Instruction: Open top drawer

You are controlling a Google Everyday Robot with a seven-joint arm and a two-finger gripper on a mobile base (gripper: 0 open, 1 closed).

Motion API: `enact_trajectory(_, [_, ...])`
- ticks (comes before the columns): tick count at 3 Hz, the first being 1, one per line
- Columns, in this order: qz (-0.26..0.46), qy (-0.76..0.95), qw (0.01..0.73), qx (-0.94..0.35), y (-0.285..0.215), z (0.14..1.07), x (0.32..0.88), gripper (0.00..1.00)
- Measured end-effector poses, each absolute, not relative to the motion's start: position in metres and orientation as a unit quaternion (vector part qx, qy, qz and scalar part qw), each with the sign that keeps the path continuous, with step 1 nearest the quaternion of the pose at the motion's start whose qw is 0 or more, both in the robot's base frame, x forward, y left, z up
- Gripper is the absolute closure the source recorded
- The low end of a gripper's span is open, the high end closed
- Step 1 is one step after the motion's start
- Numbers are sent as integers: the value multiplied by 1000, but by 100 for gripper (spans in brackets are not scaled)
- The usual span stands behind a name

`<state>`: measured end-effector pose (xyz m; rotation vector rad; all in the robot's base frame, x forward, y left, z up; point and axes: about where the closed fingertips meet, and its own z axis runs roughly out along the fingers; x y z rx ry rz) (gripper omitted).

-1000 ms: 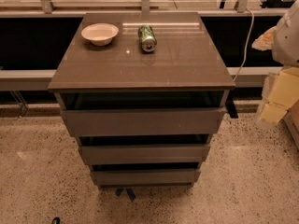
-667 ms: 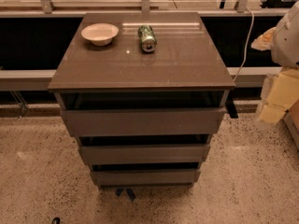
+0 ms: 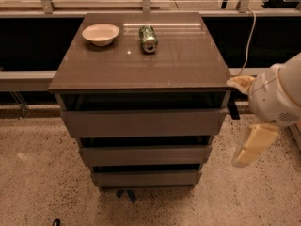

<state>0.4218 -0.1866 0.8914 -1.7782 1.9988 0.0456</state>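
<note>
Arm (image 3: pixel 277 95) has dropped lower and come in a bit toward the R corner of the cabinet (image 3: pixel 178 65) vs. 1 s ago. Its cream gripper (image 3: pixel 251 147) now hangs just beside the R end of the top drawer (image 3: pixel 141 123), apart from the front. It is open. Drawer itself has not moved: grey front in same pos. directly under the cabinet's top, w/ a dark gap above it. Bowl (image 3: pixel 100 34) and can (image 3: pixel 148 38) also unmoved. So I judge no pull has happened yet; arm is only repositioning for the drawer.
</note>
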Motion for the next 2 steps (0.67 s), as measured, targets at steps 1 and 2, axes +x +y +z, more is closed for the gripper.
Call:
enact_trajectory(1, [7, 715, 265, -647, -182, 879, 434, 0])
enact_trajectory(2, [7, 715, 263, -648, -179, 872, 437, 0])
